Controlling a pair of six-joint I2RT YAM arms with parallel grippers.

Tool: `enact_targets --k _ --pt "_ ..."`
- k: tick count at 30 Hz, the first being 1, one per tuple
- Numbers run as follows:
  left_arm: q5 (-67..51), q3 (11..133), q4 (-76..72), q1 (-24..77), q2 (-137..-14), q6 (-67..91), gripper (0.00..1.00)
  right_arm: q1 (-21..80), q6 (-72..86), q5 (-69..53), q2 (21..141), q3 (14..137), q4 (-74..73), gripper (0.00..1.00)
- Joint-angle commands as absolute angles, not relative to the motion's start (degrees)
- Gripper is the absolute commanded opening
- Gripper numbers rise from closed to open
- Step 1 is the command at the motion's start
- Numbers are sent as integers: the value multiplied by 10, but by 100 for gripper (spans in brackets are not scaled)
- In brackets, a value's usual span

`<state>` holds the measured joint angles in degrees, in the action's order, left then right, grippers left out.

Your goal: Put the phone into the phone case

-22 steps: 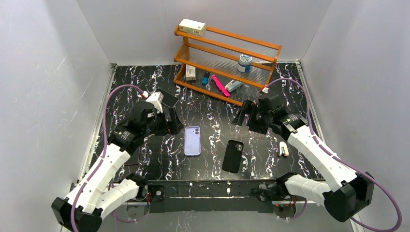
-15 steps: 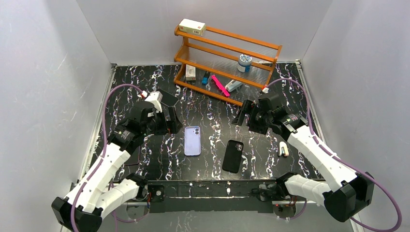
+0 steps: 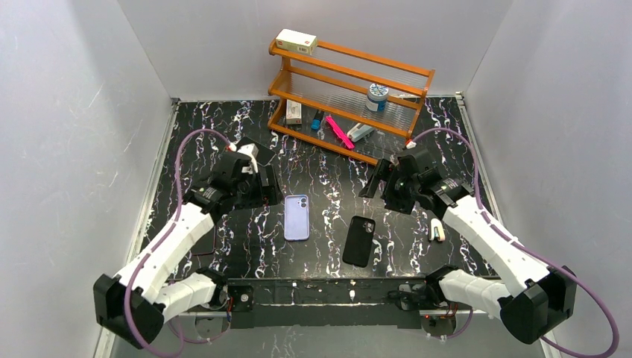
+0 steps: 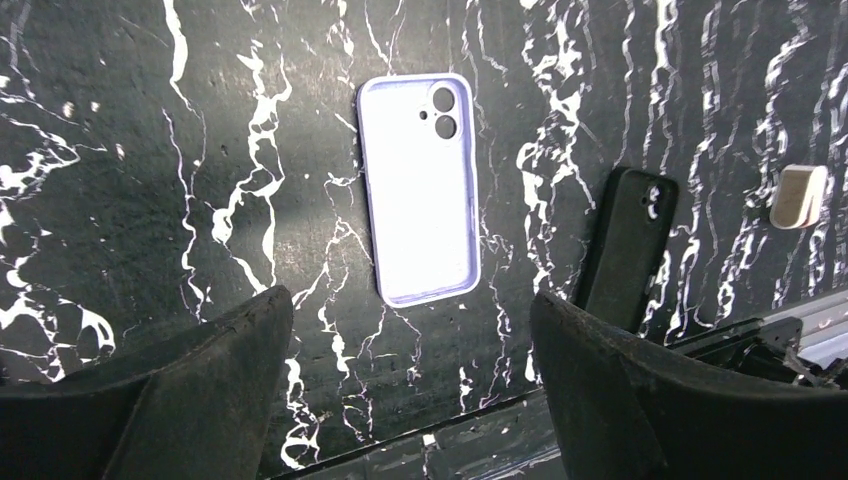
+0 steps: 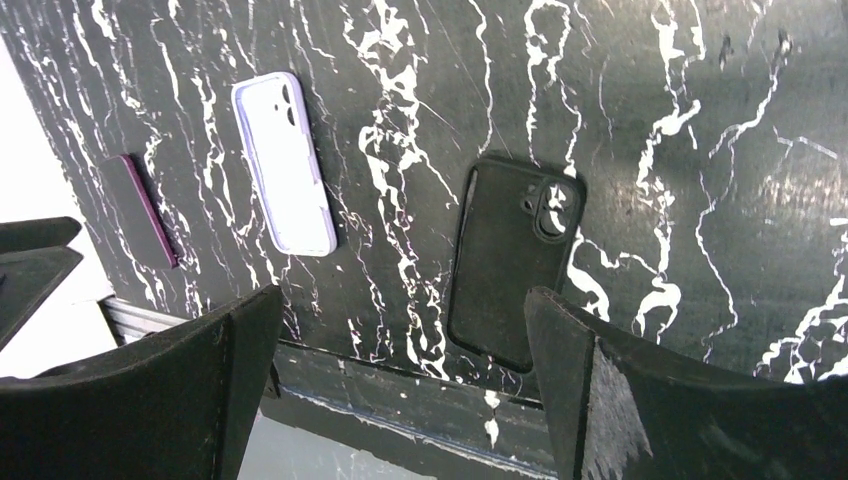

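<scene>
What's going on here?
Two YAM arms, nothing grasped yet. The left end effector and the right end effector both hover open above the table. The black phone case lies flat near the front edge, with a lavender phone case beside it. The phone lies further left, untouched.

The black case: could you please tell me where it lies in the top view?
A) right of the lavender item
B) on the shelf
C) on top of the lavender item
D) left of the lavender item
A: the black case lies flat to the right of the lavender item, apart from it.
</scene>
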<state>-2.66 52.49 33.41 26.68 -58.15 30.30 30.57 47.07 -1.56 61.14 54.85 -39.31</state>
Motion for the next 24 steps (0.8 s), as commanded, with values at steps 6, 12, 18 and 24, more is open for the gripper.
enact_targets --k 6,12,18,24 --pt "-100 474 289 267 -682 339 71 307 525 -33 625 490 -423 84" --pt "-88 441 223 269 -730 356 62 307 526 -42 640 460 -420 67" --pt "-95 430 182 279 -783 364 56 307 519 -55 640 450 -413 64" --pt "61 480 266 279 -760 345 65 307 497 -94 630 449 -378 63"
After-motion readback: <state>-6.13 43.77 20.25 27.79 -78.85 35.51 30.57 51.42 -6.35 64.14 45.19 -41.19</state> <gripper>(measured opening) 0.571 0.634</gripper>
